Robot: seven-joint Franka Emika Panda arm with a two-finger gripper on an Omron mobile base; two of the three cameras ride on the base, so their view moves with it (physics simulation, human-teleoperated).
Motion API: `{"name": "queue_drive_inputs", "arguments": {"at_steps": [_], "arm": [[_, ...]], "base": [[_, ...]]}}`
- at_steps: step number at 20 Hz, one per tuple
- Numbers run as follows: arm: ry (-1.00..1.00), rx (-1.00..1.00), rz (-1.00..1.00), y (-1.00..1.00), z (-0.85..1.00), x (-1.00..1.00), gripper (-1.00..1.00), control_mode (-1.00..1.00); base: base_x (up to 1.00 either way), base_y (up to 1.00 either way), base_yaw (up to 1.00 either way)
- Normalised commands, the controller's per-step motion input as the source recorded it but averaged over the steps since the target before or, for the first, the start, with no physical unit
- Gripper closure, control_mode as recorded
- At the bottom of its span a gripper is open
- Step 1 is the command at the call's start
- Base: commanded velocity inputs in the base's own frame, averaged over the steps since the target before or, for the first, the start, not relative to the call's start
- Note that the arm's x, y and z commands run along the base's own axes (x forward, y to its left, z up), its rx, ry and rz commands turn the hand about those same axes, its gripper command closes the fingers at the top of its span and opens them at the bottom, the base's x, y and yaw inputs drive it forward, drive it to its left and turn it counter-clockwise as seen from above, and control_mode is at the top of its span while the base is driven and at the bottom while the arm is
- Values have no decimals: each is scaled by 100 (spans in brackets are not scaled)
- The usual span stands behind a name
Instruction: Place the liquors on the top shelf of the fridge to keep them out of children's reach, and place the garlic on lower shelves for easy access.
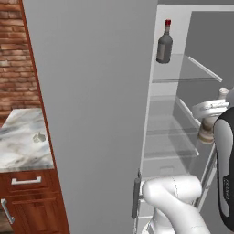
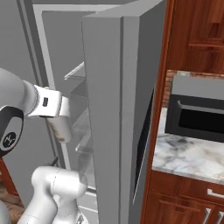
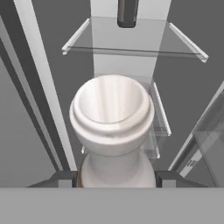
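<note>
Gripper: the gripper [image 3: 117, 178] was clamped on the pale cream bottle [image 3: 113, 131], one dark fingertip at each side of its body low in the hand view; jaws closed on the bottle, not on air.
Held bottle: its wide open mouth faced the hand camera, neck upright between the fingers. In the left base view its tan-labelled body [image 1: 206, 132] showed at about 3 o'clock, beside the arm's dark forearm, level with the middle shelves.
Fridge: the fridge [image 1: 91, 114] stood with its wide grey door swung open, the pale interior exposed at 2 o'clock in the left base view.
Lower shelves: the lower shelves [image 1: 171, 155] lay below and beyond the held bottle; I saw nothing resting on them.
Top shelf: the top shelf [image 1: 183, 68] sat at 1 o'clock in the left base view and at 12 o'clock in the hand view, above the held bottle.
Dark bottle: the dark grey bottle [image 1: 164, 43] with its red cap stood upright on the top shelf, near its left rear.
Garlic: a small lumpy thing, probably the garlic [image 1: 39, 136], lay on the marble counter [image 1: 23, 146] at 9 o'clock, well apart from the fridge.
Progress: one liquor appeared placed; the second was in hand and not yet on the top shelf; the garlic was untouched. Roughly a third done, by my reading.
</note>
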Motion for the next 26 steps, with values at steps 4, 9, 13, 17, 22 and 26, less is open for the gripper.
{"name": "queue_drive_inputs", "arguments": {"at_steps": [4,9,13,17,22,26], "arm": [[0,0,0,0,0,0,100,100],[-1,0,1,-2,0,2,100,-100],[-18,0,0,-1,14,2,100,-100],[-16,0,0,0,38,1,100,-100],[-2,0,-2,0,71,6,100,-100],[0,0,-1,0,55,12,100,-100]], "base": [[25,-36,9],[14,-15,4],[0,0,0],[0,0,0],[0,0,0],[0,0,0]]}}
